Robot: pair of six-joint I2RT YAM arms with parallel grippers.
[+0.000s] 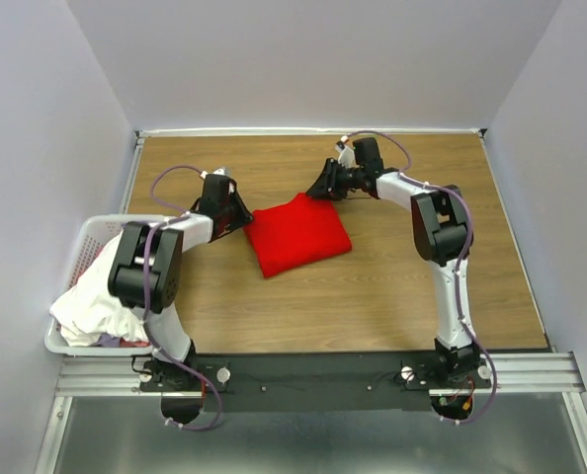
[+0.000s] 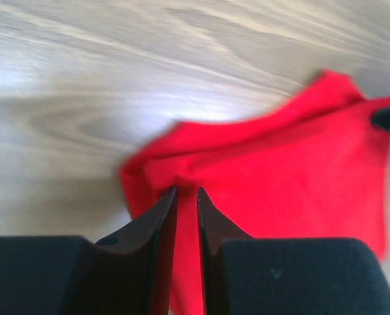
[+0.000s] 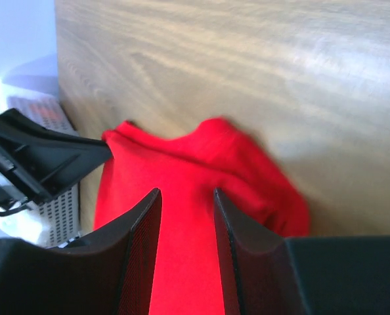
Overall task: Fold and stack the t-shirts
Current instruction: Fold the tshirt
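Observation:
A bright red t-shirt (image 1: 297,235) lies folded into a rough square in the middle of the wooden table. My left gripper (image 1: 244,217) is at its left corner. In the left wrist view its jaws (image 2: 186,191) stand almost together, with red cloth (image 2: 280,177) filling the narrow gap. My right gripper (image 1: 316,190) is at the shirt's far corner. In the right wrist view it (image 3: 187,193) is open, with the red shirt (image 3: 182,170) showing between and under the fingers. White shirts (image 1: 94,296) lie heaped in the basket at the left.
A white plastic laundry basket (image 1: 76,242) stands at the table's left edge, beside the left arm. Bare wood (image 1: 432,286) lies right of the shirt and in front of it. Grey walls close in the far side and both sides of the table.

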